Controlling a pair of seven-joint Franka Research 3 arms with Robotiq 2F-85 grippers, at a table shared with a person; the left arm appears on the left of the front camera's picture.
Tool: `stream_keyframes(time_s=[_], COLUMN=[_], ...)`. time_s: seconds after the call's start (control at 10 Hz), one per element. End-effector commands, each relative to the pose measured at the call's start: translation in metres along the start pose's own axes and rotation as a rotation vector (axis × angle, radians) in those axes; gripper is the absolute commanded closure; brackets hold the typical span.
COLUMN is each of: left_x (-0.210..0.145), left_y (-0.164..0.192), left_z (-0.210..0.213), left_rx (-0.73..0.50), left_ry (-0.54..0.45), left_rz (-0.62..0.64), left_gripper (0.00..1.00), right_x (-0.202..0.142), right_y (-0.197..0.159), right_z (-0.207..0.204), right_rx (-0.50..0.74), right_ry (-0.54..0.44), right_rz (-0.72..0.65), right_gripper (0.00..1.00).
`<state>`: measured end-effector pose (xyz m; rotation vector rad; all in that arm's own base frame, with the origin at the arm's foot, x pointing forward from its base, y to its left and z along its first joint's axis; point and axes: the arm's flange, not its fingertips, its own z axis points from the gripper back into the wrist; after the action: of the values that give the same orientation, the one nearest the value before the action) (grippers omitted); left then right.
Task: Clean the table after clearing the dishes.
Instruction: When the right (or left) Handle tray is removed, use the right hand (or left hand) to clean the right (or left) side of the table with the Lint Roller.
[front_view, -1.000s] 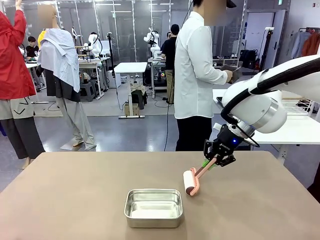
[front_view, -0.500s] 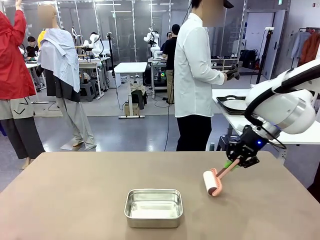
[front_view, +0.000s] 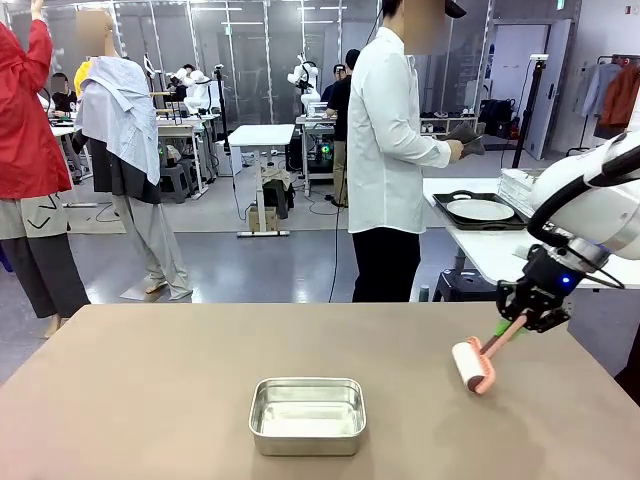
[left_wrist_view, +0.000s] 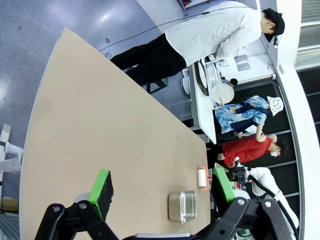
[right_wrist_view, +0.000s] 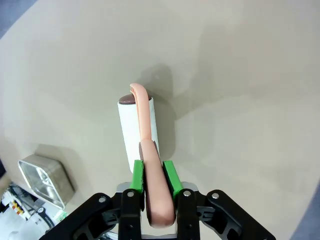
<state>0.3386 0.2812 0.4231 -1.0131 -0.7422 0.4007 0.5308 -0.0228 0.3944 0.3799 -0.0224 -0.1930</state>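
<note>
The right gripper (front_view: 519, 325) pinches the pink handle of a white cylindrical lint roller (front_view: 472, 365), whose roll rests on the plain taupe-brown table (front_view: 150, 400) near its right edge. The left gripper (left_wrist_view: 162, 187) hangs above the table with its green-padded fingers spread. A rectangular steel pan (front_view: 307, 415) sits near the front edge. A white plate on a dark tray lies on a separate white table (front_view: 590, 265) beyond the far right corner.

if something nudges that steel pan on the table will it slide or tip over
The pan would probably slide rather than tip: it is low and wide, sitting flat on the smooth table. It looks empty and thin-walled, so likely light and easy to shove. Its shiny rounded rim may be slippery to pinch.
</note>
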Motion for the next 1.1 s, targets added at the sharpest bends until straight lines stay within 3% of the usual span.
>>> stream_keyframes(time_s=[0.0,0.5,1.0], left_x=[0.001,0.001,0.001], left_y=[-0.003,-0.003,-0.003], left_z=[0.004,0.004,0.004], left_rx=[-0.014,-0.014,-0.014], left_ry=[-0.005,-0.005,-0.005], left_rz=[0.018,0.018,0.018], left_gripper=[0.00,0.00,0.00], right_x=[0.002,-0.011,-0.071], right_y=[-0.023,-0.026,0.032], right_z=[-0.015,0.025,0.116], right_rx=[-0.178,-0.436,-0.440], right_ry=[-0.013,-0.082,-0.299], right_rz=[-0.054,-0.138,0.006], right_gripper=[0.78,0.78,0.78])
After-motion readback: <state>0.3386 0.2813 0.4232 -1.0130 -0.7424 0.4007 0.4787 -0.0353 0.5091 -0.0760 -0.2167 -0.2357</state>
